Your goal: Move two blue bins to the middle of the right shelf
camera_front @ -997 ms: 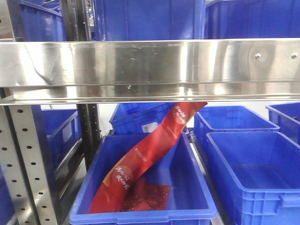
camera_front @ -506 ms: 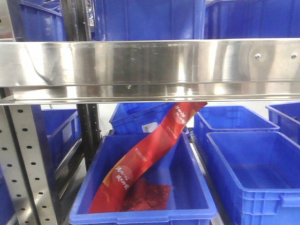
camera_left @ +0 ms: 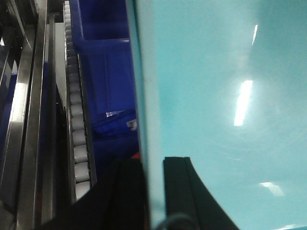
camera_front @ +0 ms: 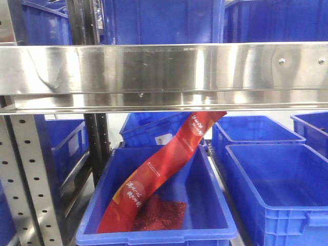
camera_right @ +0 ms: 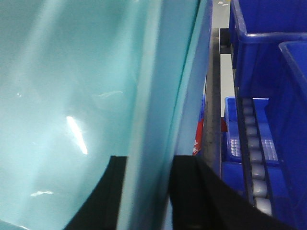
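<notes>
A red packet (camera_front: 154, 174) lies in the bin (camera_front: 154, 237) below the shelf rail (camera_front: 164, 74).

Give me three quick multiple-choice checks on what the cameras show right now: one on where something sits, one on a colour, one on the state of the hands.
1. Where does the long red packet lie?
A. On the steel shelf beam
B. In the near blue bin under the beam, leaning up toward the beam
C. In the bin at the right

2. What colour is the wall that each hand straddles in the wrist views?
A. Pale teal
B. Red
C. Silver

3. What is the left hand doing?
A. Hanging open in free air
B. Shut on the red packet
C. Closed over the edge of a bin wall

Answers: 1 B, the red packet rises out of the near blue bin. 2 A, the wall looks teal. 3 C, the left hand has a finger on either side of the wall, as does the right hand.
</notes>
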Robot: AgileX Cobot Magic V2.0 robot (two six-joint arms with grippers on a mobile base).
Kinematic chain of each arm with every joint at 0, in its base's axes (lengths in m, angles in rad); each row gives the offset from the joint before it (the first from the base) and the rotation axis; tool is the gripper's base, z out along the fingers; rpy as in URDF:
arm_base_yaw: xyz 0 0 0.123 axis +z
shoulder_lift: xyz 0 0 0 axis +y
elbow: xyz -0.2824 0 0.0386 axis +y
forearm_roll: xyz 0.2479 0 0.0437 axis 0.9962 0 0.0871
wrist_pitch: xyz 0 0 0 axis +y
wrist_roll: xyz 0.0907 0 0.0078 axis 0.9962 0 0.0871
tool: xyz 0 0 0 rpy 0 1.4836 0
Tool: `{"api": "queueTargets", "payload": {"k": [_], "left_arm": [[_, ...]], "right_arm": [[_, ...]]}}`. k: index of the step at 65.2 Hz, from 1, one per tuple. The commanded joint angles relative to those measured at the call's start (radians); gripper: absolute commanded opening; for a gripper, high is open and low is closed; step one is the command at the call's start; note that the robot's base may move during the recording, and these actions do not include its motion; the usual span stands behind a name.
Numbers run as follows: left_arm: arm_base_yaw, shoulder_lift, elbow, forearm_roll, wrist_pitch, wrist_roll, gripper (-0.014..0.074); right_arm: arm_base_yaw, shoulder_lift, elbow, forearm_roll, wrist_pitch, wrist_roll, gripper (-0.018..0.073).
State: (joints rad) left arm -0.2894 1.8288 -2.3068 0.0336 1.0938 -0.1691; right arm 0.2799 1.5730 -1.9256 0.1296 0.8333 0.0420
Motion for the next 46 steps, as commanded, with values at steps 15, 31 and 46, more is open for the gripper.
{"api": "queueTargets", "payload": {"k": [15,31,46], "left_arm": [[-0.007,-0.006,0.02,0.082,0.09,0.001,-0.0111],[-0.007,0.071,0.036,0.104,0.094,0.001,-0.0111],[-0.007,0.124,0.036,0.104,0.119,0.001,-0.0111]], "right_arm": [[0.003,0.082,-0.018,0.075,0.034,-0.009,-0.0153],[0.003,0.203,-0.018,0.075,0.037,-0.009,-0.0153],[0.001,0.265,-0.018,0.073,0.044,-0.009,-0.0153]]}}
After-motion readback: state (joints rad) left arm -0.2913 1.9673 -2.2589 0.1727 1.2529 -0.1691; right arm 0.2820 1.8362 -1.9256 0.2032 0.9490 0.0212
